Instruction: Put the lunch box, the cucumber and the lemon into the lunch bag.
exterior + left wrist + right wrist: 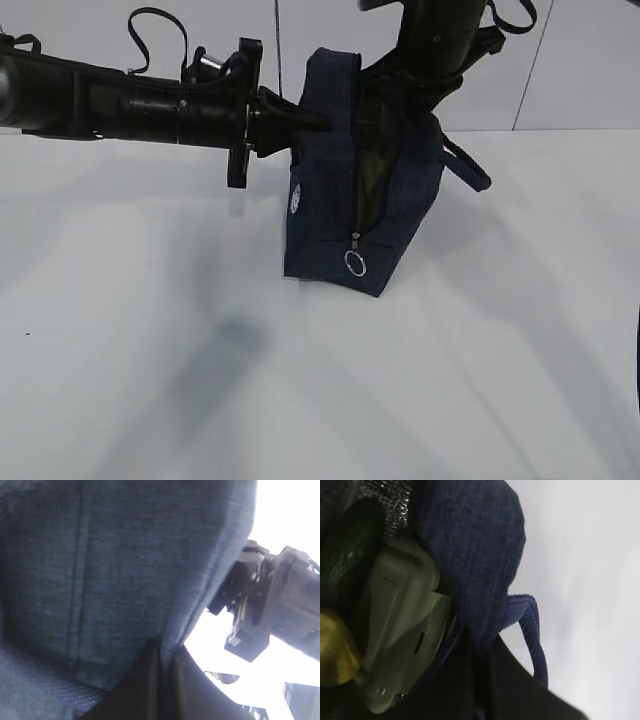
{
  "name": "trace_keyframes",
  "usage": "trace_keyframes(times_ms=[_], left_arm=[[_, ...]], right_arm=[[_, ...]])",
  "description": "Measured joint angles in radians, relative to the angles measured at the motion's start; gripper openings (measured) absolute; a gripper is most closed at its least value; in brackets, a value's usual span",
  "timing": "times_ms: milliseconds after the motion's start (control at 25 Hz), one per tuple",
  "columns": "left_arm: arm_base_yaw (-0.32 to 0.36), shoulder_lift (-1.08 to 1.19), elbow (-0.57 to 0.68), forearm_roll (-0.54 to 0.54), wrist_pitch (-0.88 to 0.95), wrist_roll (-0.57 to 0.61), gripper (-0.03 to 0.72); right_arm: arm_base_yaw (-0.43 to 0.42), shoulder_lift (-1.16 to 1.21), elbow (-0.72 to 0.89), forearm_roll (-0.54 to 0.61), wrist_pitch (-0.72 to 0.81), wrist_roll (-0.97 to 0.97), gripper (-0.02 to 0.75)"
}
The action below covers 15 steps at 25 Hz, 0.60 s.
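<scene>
The navy lunch bag (325, 200) stands tilted at the table's middle, zipper open, ring pull (355, 263) hanging low at the front. My left gripper (305, 118) is shut on the bag's upper left edge, whose fabric (115, 570) fills the left wrist view around the gripper (167, 652). My right gripper (400, 95) is shut on the upper right edge (470, 545), seen in the right wrist view (480, 655). Inside the bag lie the lunch box with its sage-green lid (400, 630), the yellow lemon (335, 655) and the dark cucumber (350, 550).
One loop handle (468, 165) hangs off the bag's right side, also in the right wrist view (532, 635). The white table (150, 380) stretches in front and to both sides. The right arm (270, 615) shows beyond the bag in the left wrist view.
</scene>
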Motion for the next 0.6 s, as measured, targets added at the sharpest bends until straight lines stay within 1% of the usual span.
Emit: trace_keyframes(times_ms=[80,160,200,280,320,400,440,520,600], left_arm=[[-0.003,0.002,0.000,-0.004,-0.008,0.000,0.003],[-0.005,0.002,0.000,-0.006,-0.013,0.000,0.003],[-0.005,0.002,0.000,-0.006,-0.016,0.000,0.004],[-0.005,0.002,0.000,-0.007,-0.022,-0.010,0.014],[-0.005,0.002,0.000,-0.009,-0.030,-0.019,0.030],[-0.005,0.002,0.000,-0.015,-0.040,-0.030,0.085],[-0.005,0.002,0.000,-0.019,-0.041,-0.035,0.127],[-0.005,0.002,0.000,-0.027,-0.041,-0.042,0.225],[-0.005,0.002,0.000,-0.031,-0.033,-0.046,0.308]], right_arm=[[0.000,0.008,0.000,0.001,-0.002,0.002,0.015],[0.000,0.012,0.000,0.005,-0.008,0.004,0.052],[0.000,0.013,0.000,0.009,-0.013,0.006,0.090],[0.000,0.014,0.000,0.014,-0.017,0.006,0.194],[0.000,0.014,0.000,0.017,-0.020,0.008,0.263],[0.000,0.014,0.000,0.022,-0.021,0.008,0.389],[0.000,0.014,0.000,0.024,-0.021,0.008,0.426],[0.000,0.014,0.000,0.024,-0.023,0.008,0.469],[0.000,0.014,0.000,0.025,-0.023,0.010,0.483]])
